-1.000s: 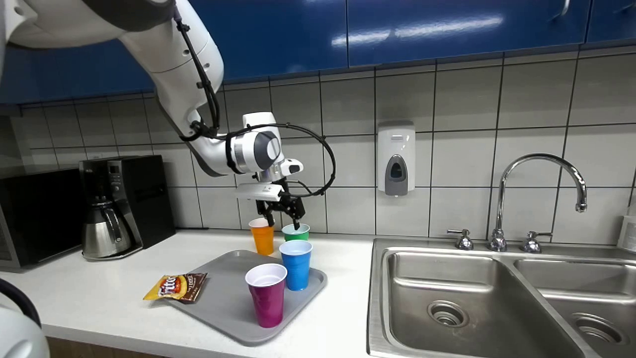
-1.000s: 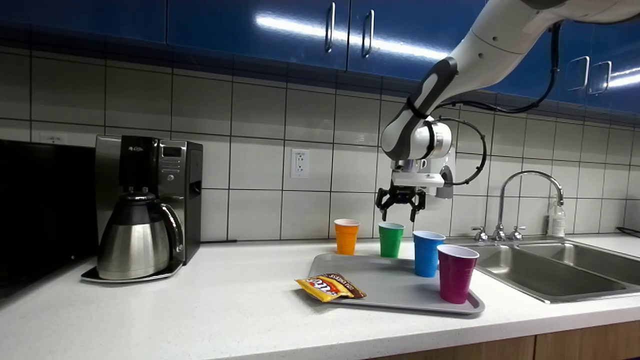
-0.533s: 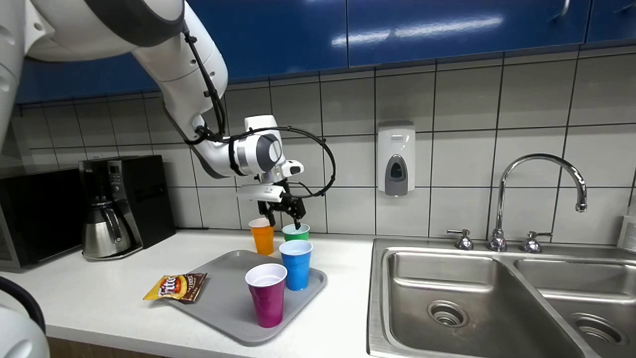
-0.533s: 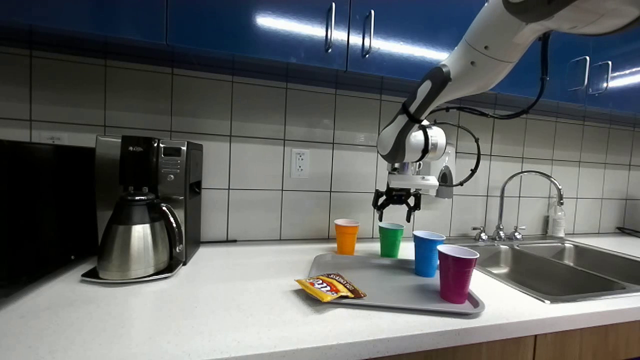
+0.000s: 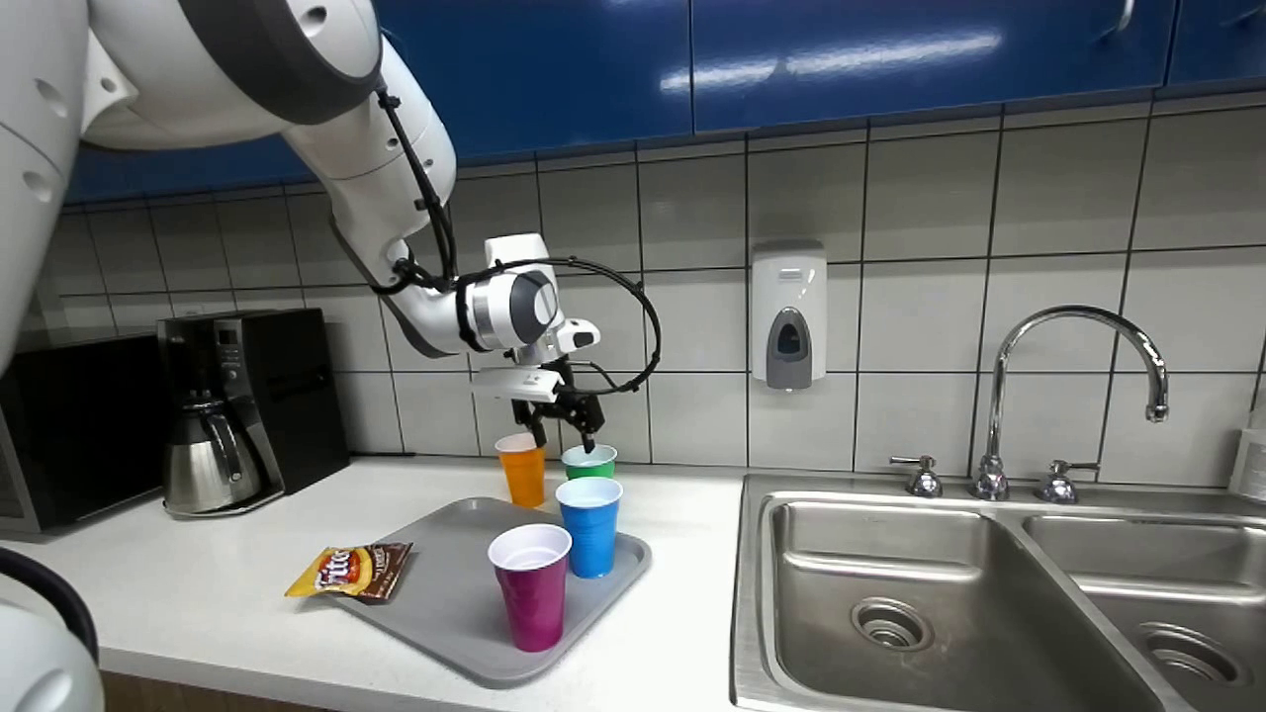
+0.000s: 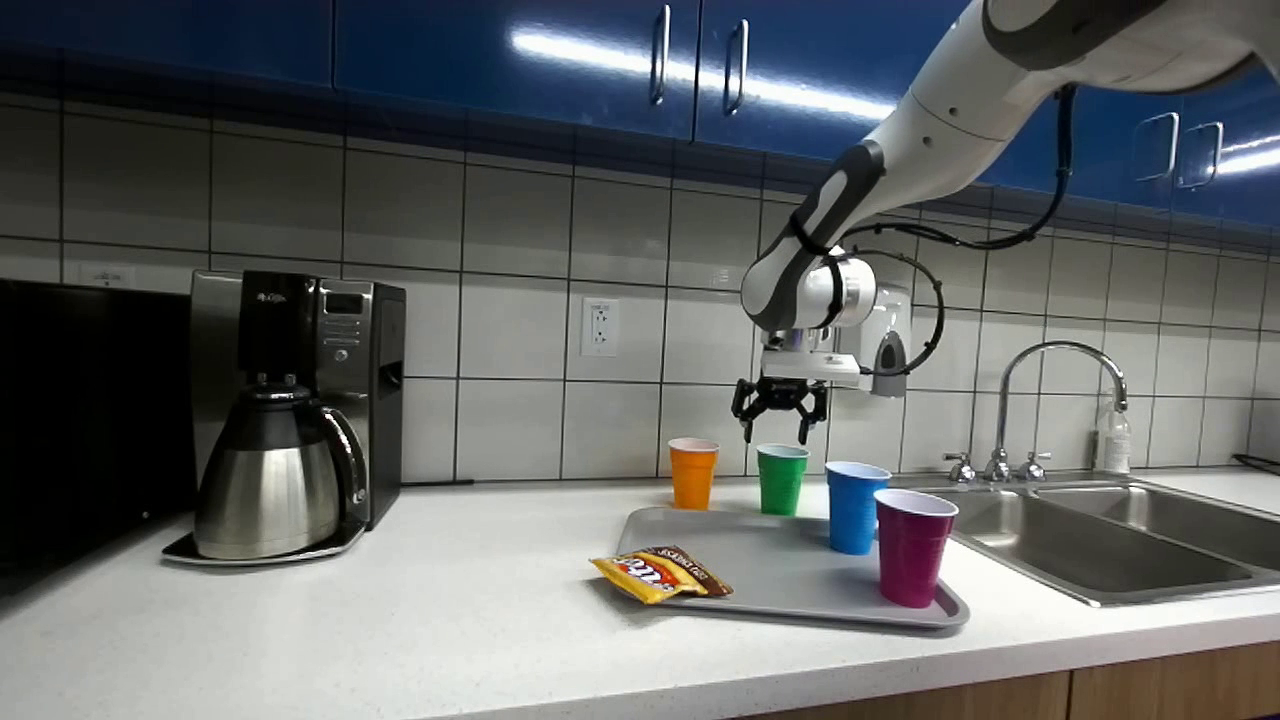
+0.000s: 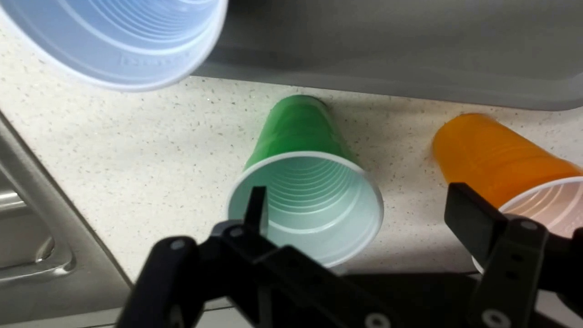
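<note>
Green cup [image 6: 781,482] on the bench [image 6: 450,600], just beyond the far edge of the grey tray [image 6: 770,555]: that is what my pincer [image 6: 775,438] is nearest to. My pincer stands wide open above the cup's rim, with nothing between its fingers. In the wrist view one finger [image 7: 255,205] overlaps the cup's mouth and the other finger [image 7: 473,218] partly overlaps the orange cup [image 6: 692,478], so I seem set a little toward the orange one rather than squarely over the green.

I judge this an early stage: I am roughly in place above the cup, but I see no contact, and no hold is made; centring and any grip remain undone.

The cup's mouth points up, its narrower base is on the bench, and its long axis runs vertical; its slant in the wrist view looks like mere perspective.

The orange cup stands upright just beyond the same tray edge, close to a corner. On the tray, toward the opposite end, stand the blue cup [image 6: 853,515] and the purple cup [image 6: 912,555], both upright, the purple nearer the tray's near edge. A snack packet [image 6: 660,575] lies partly on, partly off the tray, at its near corner on the orange cup's side.
</note>
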